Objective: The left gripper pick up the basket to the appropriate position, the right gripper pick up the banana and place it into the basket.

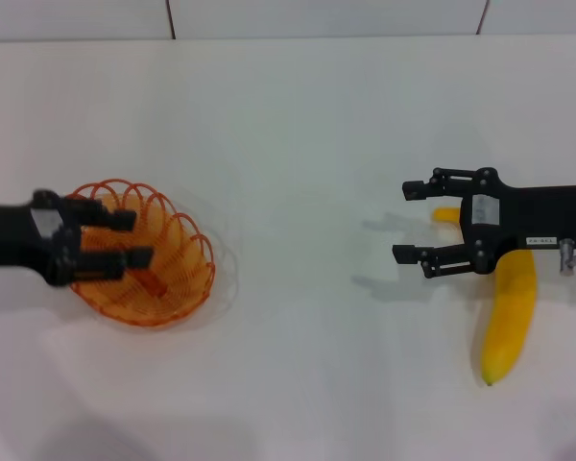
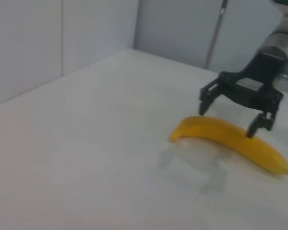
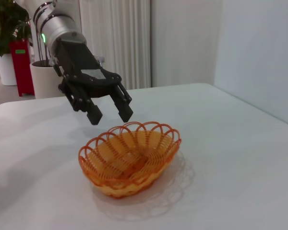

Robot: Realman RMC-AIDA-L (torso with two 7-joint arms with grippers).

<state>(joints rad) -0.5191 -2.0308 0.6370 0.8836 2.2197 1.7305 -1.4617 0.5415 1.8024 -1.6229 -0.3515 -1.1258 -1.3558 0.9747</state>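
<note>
The orange wire basket (image 1: 187,283) sits on the white table at the left. My left gripper (image 1: 123,238) is open and hovers just over the basket's rim on the side nearest its arm. The right wrist view shows its fingertips (image 3: 95,118) above the basket (image 3: 134,167) and apart from it. The yellow banana (image 1: 514,307) lies on the table at the right. My right gripper (image 1: 415,221) is open above the banana's far end, its fingers pointing toward the table's middle. In the left wrist view it (image 2: 229,120) stands over the banana (image 2: 240,141), holding nothing.
The white table (image 1: 298,144) stretches between the basket and the banana. A panelled wall runs behind the table's far edge. A white plant pot (image 3: 43,79) and a red object (image 3: 21,67) stand off the table behind the left arm.
</note>
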